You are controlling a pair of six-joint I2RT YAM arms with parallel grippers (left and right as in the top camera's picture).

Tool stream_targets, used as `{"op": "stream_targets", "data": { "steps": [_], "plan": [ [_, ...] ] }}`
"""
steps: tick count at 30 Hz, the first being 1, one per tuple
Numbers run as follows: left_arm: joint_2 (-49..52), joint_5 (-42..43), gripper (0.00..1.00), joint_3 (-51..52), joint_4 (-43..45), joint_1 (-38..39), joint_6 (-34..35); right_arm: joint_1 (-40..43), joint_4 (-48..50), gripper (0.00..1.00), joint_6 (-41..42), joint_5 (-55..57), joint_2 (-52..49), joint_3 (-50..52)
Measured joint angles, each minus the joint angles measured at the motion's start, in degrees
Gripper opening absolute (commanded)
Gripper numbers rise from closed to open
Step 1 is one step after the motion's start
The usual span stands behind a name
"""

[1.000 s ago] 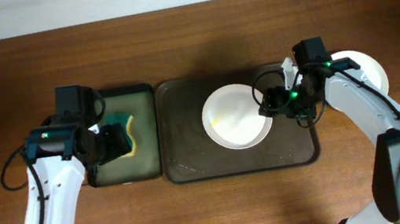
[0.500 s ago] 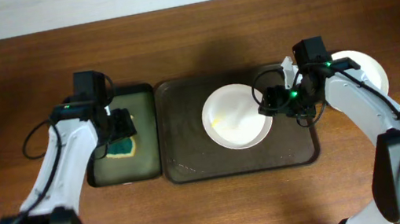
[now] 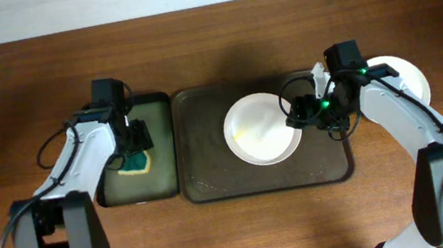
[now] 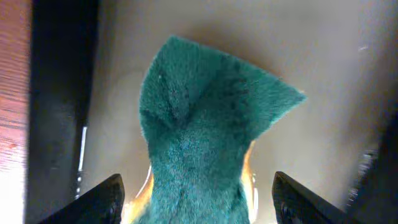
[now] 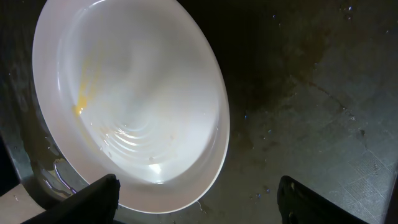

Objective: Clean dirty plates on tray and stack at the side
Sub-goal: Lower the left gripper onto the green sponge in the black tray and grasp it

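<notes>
We see the left gripper (image 4: 196,202) has swung inward over the narrow tray (image 3: 150,117). The brown tray (image 3: 207,144) lies with its long side running left to right and holds one plate (image 3: 262,128), face up and smeared with yellow. The left gripper's jaws stand apart around a teal sponge (image 4: 199,137) without touching it. The right gripper (image 5: 199,198) is released beside the plate's rim.

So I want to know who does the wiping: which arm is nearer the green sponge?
Left. The left fingers straddle the sponge on the small tray, just above it. The right fingers are far off, beside the plate on the big brown tray.
</notes>
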State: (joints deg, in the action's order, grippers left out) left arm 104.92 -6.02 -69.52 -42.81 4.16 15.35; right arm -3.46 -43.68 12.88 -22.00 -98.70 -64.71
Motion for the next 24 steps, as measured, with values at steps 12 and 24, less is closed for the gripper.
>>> {"op": "stream_targets", "data": {
  "steps": [12, 24],
  "plan": [
    [2.8, 0.0, 0.57, 0.0, 1.4, 0.0, -0.4, 0.0, 0.1, 0.82, 0.0, 0.0, 0.0, 0.0],
    [3.2, 0.0, 0.11, 0.5, 2.6, 0.0, -0.3, 0.0, 0.0, 0.82, 0.0, 0.0, 0.0, 0.0]
  ]
}}
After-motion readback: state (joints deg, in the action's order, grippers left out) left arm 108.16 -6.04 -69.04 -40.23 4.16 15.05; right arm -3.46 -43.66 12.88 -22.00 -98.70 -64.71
